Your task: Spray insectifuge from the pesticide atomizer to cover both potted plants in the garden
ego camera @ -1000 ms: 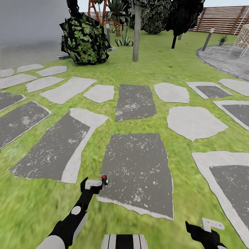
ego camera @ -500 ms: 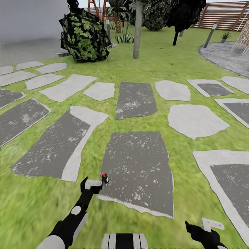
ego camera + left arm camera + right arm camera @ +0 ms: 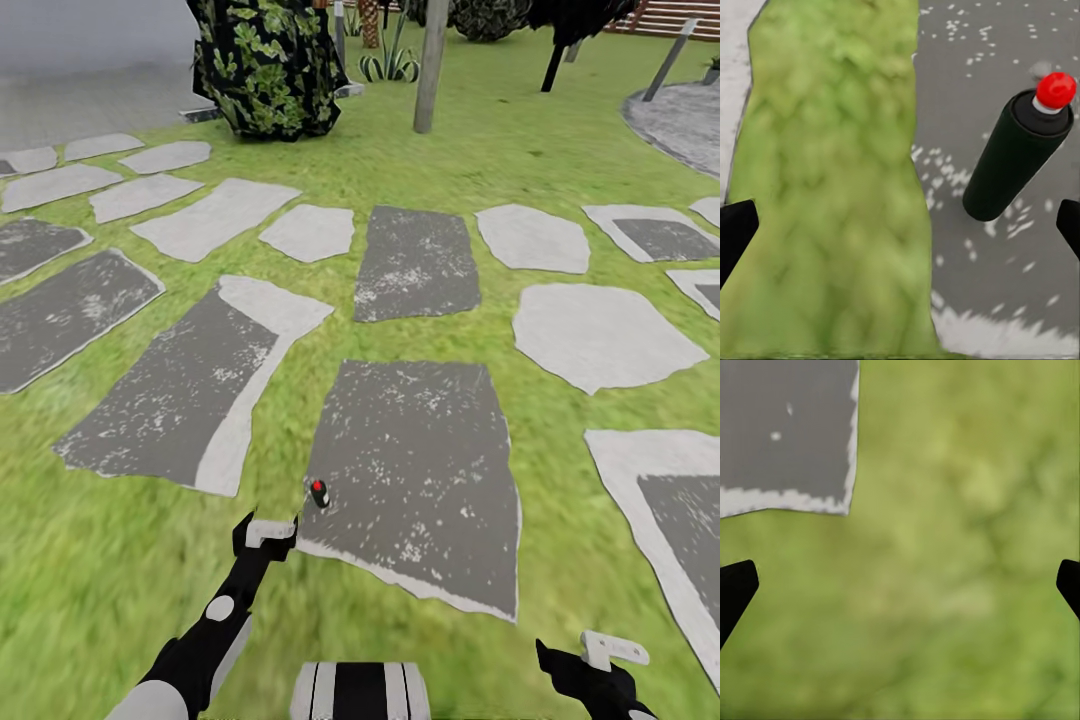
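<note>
Spreading across the garden lawn [image 3: 480, 160], grey stepping stones [image 3: 415, 470] lie ahead. The left pincer [image 3: 900, 225], fingers wide apart, holds nothing; the black red-capped pesticide atomizer [image 3: 1016, 154] stands on a stone just beyond. The right pincer [image 3: 900, 585] gapes over grass.

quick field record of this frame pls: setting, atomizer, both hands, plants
setting: lawn with grey stepping stones
atomizer: black can, red cap, standing on a stone near its edge, free
left hand: open, short of the atomizer
right hand: open, empty, over grass
potted plants: cannot tell
background: dark leafy shrub, grey post
</note>
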